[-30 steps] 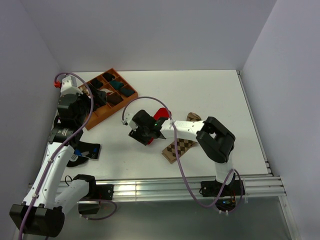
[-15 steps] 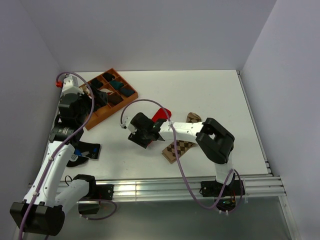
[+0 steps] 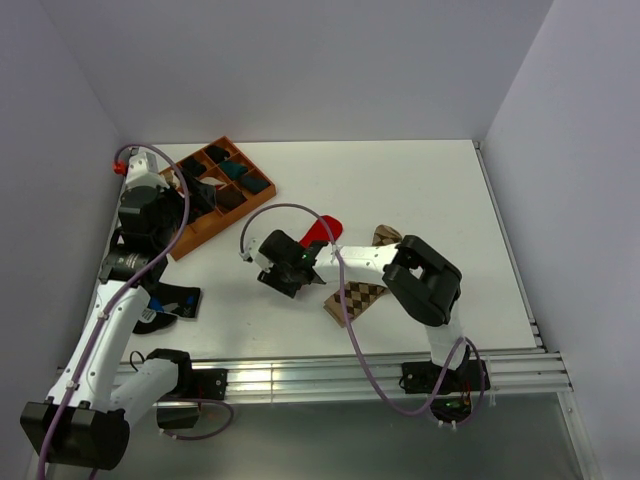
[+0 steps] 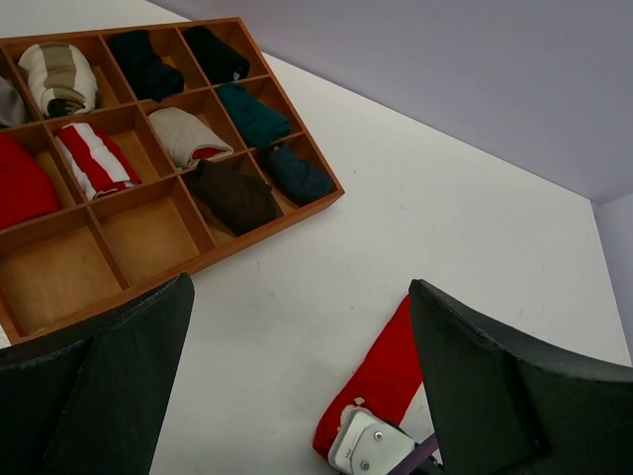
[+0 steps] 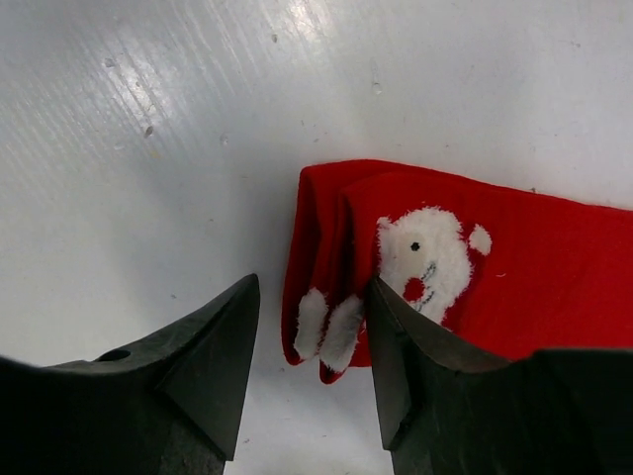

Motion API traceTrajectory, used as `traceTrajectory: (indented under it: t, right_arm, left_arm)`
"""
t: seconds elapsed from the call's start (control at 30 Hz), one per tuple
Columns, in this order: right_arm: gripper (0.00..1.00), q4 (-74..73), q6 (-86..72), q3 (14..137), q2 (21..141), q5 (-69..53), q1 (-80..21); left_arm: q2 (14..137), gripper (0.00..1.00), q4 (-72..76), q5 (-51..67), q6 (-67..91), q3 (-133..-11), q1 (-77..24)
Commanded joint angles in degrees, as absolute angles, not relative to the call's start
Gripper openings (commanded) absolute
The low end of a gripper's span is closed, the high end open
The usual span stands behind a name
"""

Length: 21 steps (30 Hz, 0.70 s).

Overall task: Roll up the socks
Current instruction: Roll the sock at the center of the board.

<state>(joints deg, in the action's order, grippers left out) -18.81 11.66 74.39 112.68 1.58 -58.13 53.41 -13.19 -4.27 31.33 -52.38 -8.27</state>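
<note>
- While the right gripper [image 5: 315, 297] stands low over the table [image 3: 430, 190], its fingers are part spread and straddle the folded end of the red sock [image 5: 514, 267]. One finger meets the fabric beside the white patch [image 5: 425, 252]. The other stands apart from it with bare table between, so nothing is pinched.
- The red sock lies flat near the middle of the table. In the top view the right arm's wrist [image 3: 285, 262] covers its near end.
- The argyle sock [image 3: 362, 297] lies flat on the near side of the right arm's forearm, apart from the red sock. The forearm crosses above it, and a tan end shows on the far side.
- A purple cable [image 3: 290, 206] arches from the wrist and runs down across the argyle sock's edge in the top view.
- The left gripper [image 4: 297, 297] hangs above the table near the wooden tray [image 3: 195, 232], its fingers spread wide with nothing between them.
- The tray sits toward the back left corner, well apart from both socks. Its compartments hold rolled socks, among them black [image 4: 143, 64], teal [image 4: 255, 114], brown [image 4: 232, 193] and red-and-white striped [image 4: 94, 158].
- A dark sock [image 3: 172, 300] lies beside the left arm, near the table's front edge.
</note>
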Motion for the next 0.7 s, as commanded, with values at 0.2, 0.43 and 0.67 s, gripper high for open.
traceTrajectory:
  t: [0.2,0.43,0.67]
  right_arm:
    - [0.19,-18.46,12.39,73.49,112.07,5.11,-58.45]
    - [0.09,-21.79,14.68,70.14,105.21,-14.30,-54.24]
    - [0.07,-31.44,13.89,73.38,106.17,-33.81,-46.25]
  left_arm:
    - [54.32,0.92,-11.52,-2.64,32.43,-52.03,-8.00]
    - [53.97,0.61,-7.39,0.88,40.07,-48.35,-8.61]
    - [49.84,0.50,10.67,-10.63,43.77,-33.15,-24.67]
